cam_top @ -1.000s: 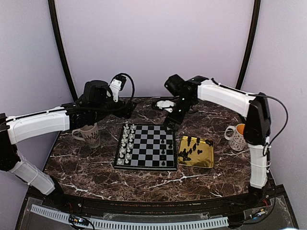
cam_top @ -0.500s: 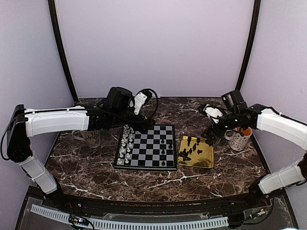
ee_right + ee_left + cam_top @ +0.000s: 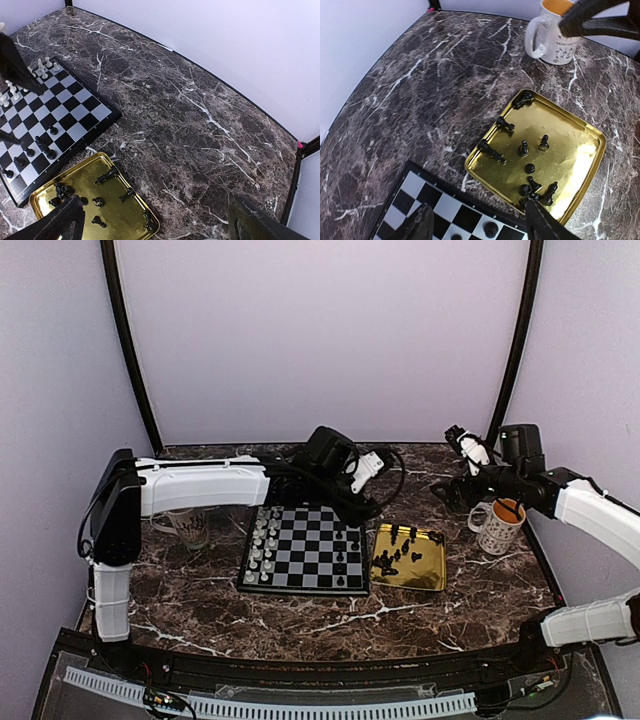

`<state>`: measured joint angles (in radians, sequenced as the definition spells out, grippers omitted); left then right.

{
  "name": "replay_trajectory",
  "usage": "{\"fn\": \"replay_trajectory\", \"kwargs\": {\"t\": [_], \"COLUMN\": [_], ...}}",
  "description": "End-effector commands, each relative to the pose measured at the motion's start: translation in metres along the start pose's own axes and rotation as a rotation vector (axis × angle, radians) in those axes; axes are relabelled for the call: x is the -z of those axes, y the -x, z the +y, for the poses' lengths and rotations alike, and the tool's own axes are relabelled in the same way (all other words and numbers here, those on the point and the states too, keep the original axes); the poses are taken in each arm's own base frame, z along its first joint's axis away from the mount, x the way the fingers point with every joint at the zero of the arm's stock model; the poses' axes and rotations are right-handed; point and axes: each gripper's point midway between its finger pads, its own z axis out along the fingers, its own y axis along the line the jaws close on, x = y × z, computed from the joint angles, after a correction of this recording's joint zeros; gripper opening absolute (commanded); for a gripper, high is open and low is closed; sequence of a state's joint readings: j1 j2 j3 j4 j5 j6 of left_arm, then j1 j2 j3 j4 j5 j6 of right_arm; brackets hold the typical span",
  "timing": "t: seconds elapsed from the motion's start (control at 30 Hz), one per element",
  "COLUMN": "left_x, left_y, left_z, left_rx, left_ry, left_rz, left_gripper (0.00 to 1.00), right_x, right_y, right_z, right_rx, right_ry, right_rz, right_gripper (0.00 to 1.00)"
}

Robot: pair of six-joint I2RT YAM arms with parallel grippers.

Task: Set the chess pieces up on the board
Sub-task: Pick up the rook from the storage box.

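Note:
The board [image 3: 305,548] lies mid-table, with pale pieces [image 3: 262,540] in its two left columns and a few black pieces [image 3: 345,550] on its right side. Several more black pieces [image 3: 392,558] lie in the gold tray [image 3: 425,570] to its right, some of them toppled. My left gripper [image 3: 368,506] hangs open and empty above the board's far right corner. In the left wrist view [image 3: 480,225] the tray [image 3: 570,145] and its pieces [image 3: 522,148] lie just ahead. My right gripper [image 3: 443,490] is open and empty, high beyond the tray. In the right wrist view [image 3: 157,227] the tray [image 3: 120,215] lies below.
A white mug [image 3: 497,527] with an orange inside stands right of the tray, close under the right arm. A patterned mug [image 3: 188,524] stands left of the board. The left arm spans the board's far edge. Dark marble table, walls all round.
My left arm has swung right from the left mug, across the board's far edge, to the tray's far left corner. My right arm has pulled back from the board's far edge to the right mug.

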<state>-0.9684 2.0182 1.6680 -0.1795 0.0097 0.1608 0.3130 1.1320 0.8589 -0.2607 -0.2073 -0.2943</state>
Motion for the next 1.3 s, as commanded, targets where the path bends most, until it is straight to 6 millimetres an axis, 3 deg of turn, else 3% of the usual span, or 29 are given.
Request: {"fn": "replay_trajectory", "kwargs": {"t": [0.0, 0.1, 0.27, 0.43, 0.53, 0.93, 1.27], "left_x": [-0.013, -0.033, -0.057, -0.075, -0.083, -0.091, -0.098], "left_y": [0.015, 0.007, -0.010, -0.032, -0.043, -0.073, -0.076], "left_z": [-0.035, -0.048, -0.065, -0.072, -0.072, -0.071, -0.067], "left_rx": [0.000, -0.001, -0.055, -0.063, -0.065, -0.068, -0.072], "left_ry": [-0.142, -0.189, -0.206, -0.227, -0.222, -0.200, -0.171], "left_rz": [0.023, 0.086, 0.171, 0.244, 0.277, 0.363, 0.361], "left_gripper": [0.60, 0.52, 0.46, 0.37, 0.33, 0.34, 0.28], "right_x": [0.000, 0.005, 0.013, 0.016, 0.017, 0.000, -0.006], "right_y": [0.001, 0.004, -0.013, -0.018, -0.019, -0.034, -0.042], "right_z": [-0.011, -0.017, -0.078, -0.094, -0.092, -0.080, -0.076], "right_rx": [-0.024, -0.024, -0.021, 0.002, 0.016, 0.027, 0.040], "right_ry": [-0.051, -0.085, -0.445, -0.537, -0.534, -0.456, -0.428], "right_rz": [-0.030, -0.050, 0.032, 0.075, 0.071, 0.108, 0.137], "right_gripper": [1.00, 1.00, 1.00, 1.00, 1.00, 1.00, 1.00]}}
